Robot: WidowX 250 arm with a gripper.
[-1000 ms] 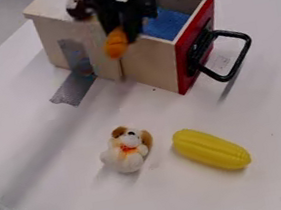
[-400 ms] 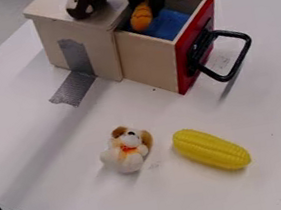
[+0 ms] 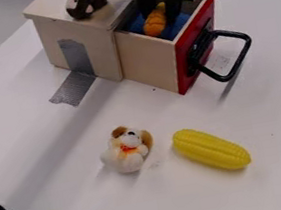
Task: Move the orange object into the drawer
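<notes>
Down inside the pulled-out drawer, my black gripper has the orange object between its two fingers, which stand on either side of it. The orange object is low in the drawer, over the blue lining. Wooden walls and a red front with a black handle make up the drawer. Whether the fingers still press on the object cannot be made out.
A brown and white plush toy lies on top of the wooden box. On the white table are a small plush dog and a yellow corn cob. Grey tape runs from the box onto the table.
The gripper and the orange object have moved right from in front of the box, then down into the drawer. The plush toy on the box has come into clear view.
</notes>
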